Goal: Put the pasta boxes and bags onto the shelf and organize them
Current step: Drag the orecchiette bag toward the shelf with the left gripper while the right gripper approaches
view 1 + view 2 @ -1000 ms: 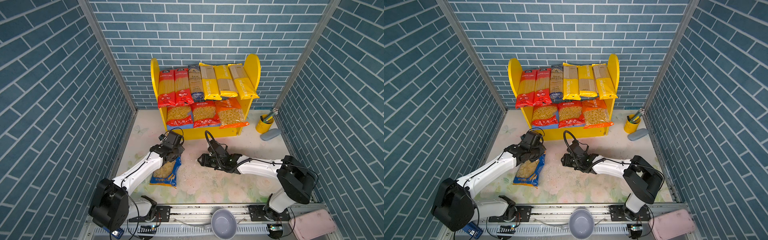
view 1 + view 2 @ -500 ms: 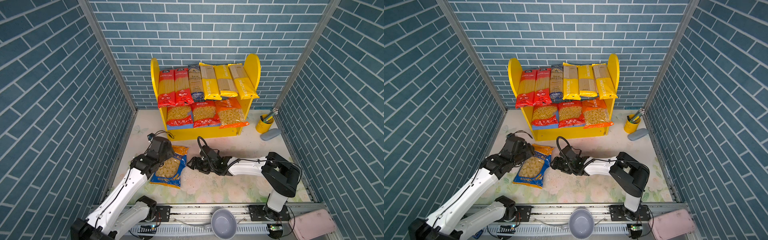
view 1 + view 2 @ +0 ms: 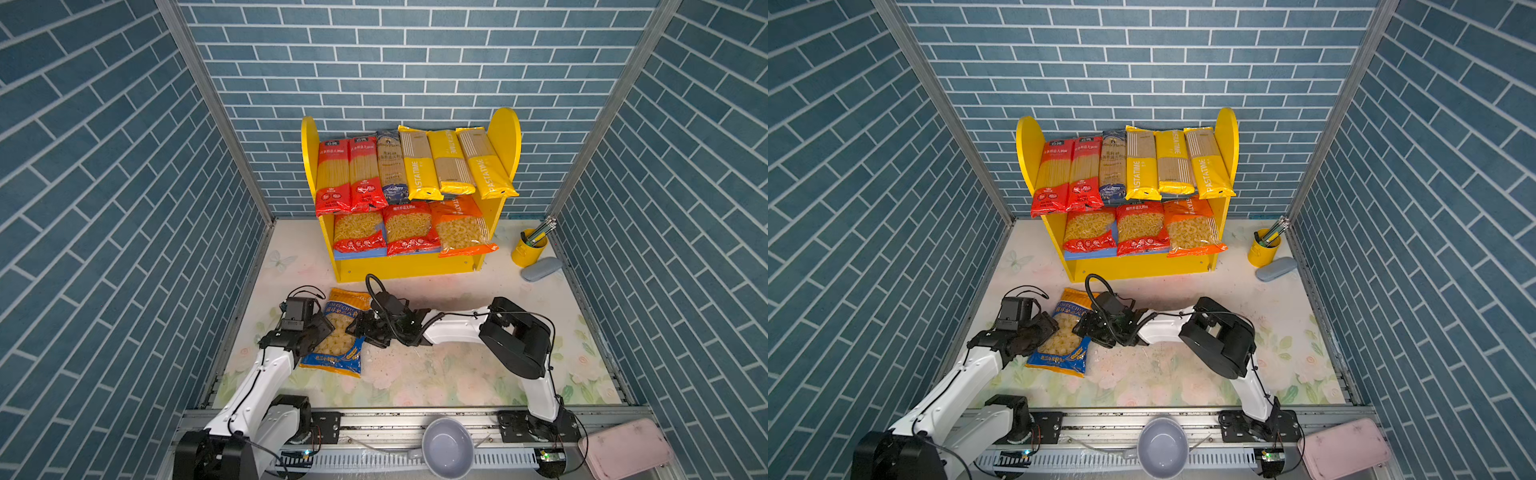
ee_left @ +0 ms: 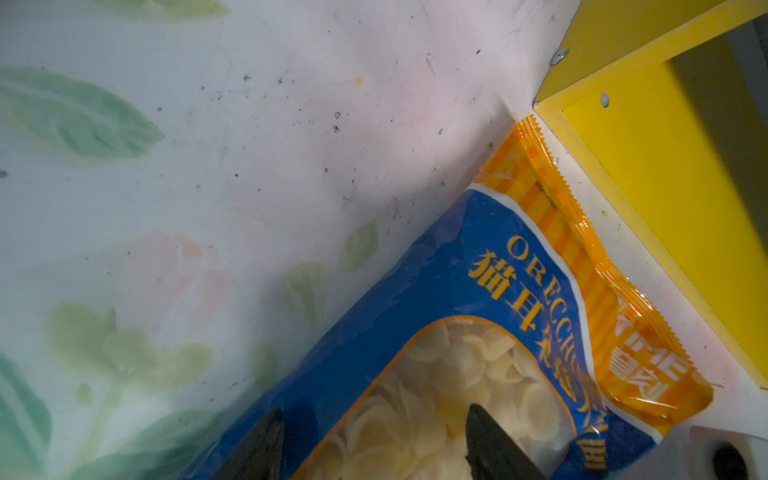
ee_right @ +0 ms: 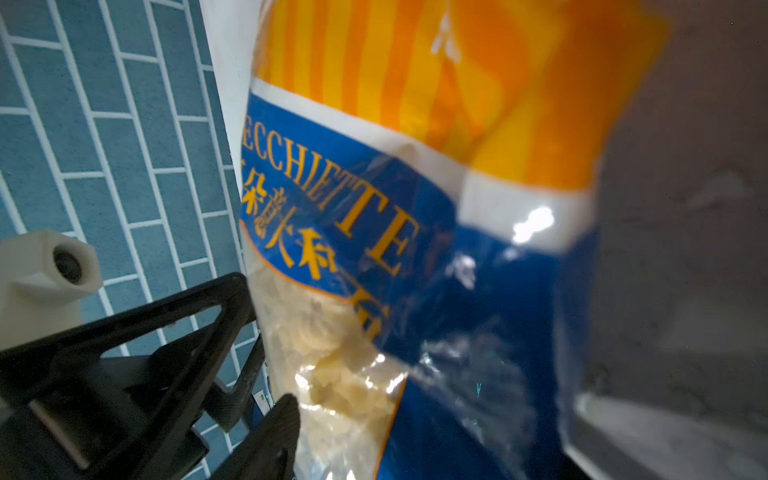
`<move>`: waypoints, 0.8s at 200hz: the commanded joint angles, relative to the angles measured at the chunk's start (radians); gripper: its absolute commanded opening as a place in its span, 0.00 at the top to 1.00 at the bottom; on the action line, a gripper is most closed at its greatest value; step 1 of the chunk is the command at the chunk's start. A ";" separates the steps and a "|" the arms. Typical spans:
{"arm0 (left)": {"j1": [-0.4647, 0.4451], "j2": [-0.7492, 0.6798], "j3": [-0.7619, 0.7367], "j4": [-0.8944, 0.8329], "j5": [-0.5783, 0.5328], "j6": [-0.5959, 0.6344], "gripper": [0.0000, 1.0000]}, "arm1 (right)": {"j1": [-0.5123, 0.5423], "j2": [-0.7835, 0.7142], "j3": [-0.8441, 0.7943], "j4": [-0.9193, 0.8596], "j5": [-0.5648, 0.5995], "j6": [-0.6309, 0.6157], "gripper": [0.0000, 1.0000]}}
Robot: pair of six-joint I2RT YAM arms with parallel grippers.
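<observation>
Nearest, a blue-and-orange plastic orecchiette bag with a clear window [image 3: 338,332] lies flat on the floral counter [image 3: 436,374], the last pack off the shelf. The left end effector [image 3: 320,332] and right end effector [image 3: 358,328] flank it, both parted, gripping nothing. Beyond, the yellow two-tier shelf [image 3: 409,270] is nearly full, leaving little room.

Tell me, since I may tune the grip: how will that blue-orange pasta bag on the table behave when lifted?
The blue-orange pasta bag will probably sag and crinkle: its film is wrinkled and glossy, so likely slippery too. The loose shells behind its clear window should shift, moving its weight. It lies flat, so rolling seems unlikely.
</observation>
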 commanded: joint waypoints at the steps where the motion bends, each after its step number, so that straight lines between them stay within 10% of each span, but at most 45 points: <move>1: 0.000 0.020 -0.049 0.073 0.077 -0.030 0.33 | 0.013 0.035 0.084 -0.014 0.009 0.018 0.30; 61: -0.160 0.050 -0.082 0.206 0.083 -0.186 0.37 | 0.002 0.000 0.049 -0.025 0.072 -0.039 0.54; 160: -0.148 -0.099 0.045 -0.015 -0.015 -0.092 0.34 | -0.182 -0.278 -0.252 0.103 0.060 -0.228 0.87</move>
